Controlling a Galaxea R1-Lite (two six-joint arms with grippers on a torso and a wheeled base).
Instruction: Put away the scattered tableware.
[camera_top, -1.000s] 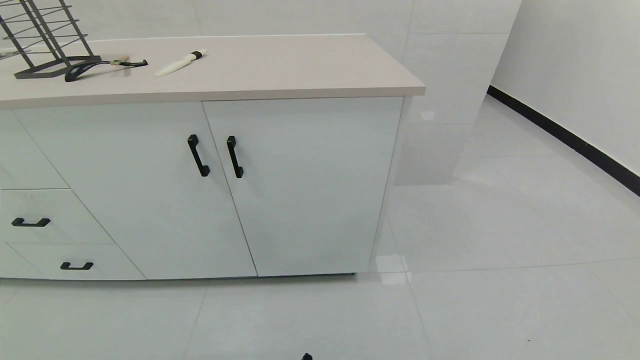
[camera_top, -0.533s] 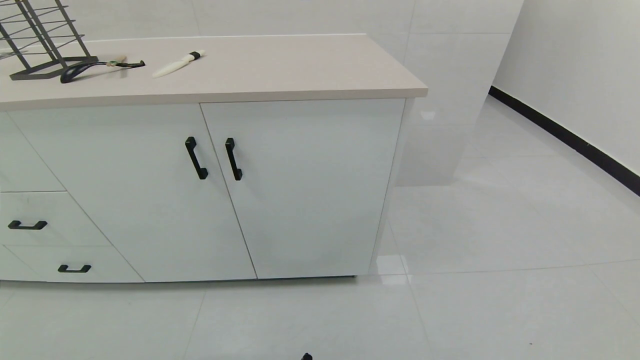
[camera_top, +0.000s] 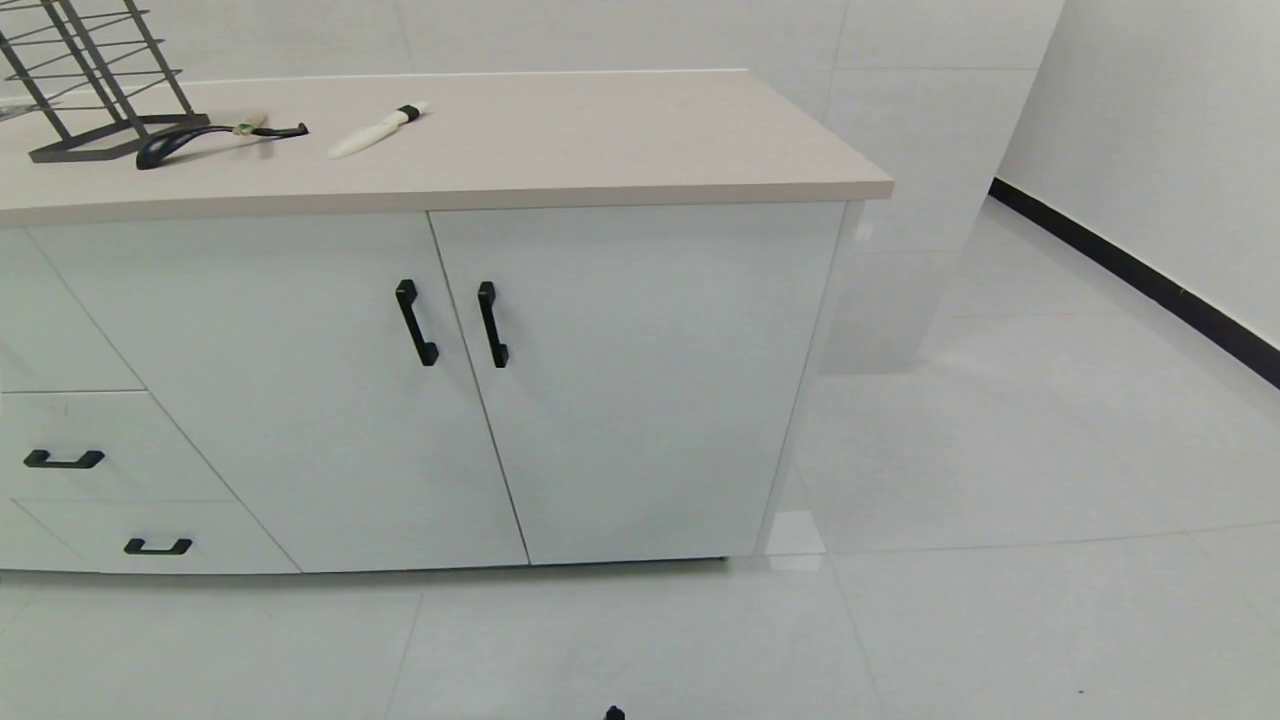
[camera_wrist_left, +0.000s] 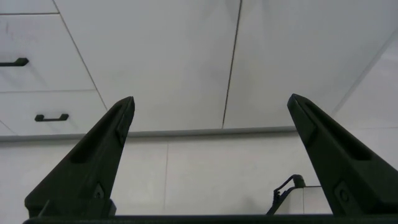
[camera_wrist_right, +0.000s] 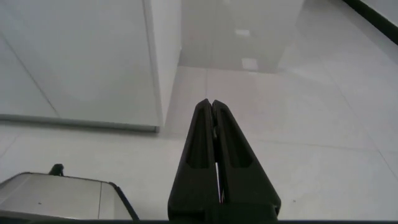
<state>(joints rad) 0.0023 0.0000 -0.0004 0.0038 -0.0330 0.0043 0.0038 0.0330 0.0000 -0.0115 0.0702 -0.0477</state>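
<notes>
On the beige countertop (camera_top: 560, 140), at its far left, lie a black-handled utensil (camera_top: 200, 140) and a cream-handled knife (camera_top: 378, 130). A black wire rack (camera_top: 90, 80) stands just left of them. My left gripper (camera_wrist_left: 211, 106) is open and empty, held low over the floor and facing the white cabinet front (camera_wrist_left: 161, 62). My right gripper (camera_wrist_right: 213, 109) is shut with nothing in it, low over the floor tiles near the cabinet's corner (camera_wrist_right: 155, 81).
The white cabinet (camera_top: 450, 380) has two doors with black handles (camera_top: 417, 322) and drawers (camera_top: 65, 459) to the left. Open tiled floor (camera_top: 1000, 450) stretches to the right toward a wall with a black baseboard (camera_top: 1140, 280).
The whole head picture has shifted a little to the right and down, so the camera has moved. The tableware lies as before.
</notes>
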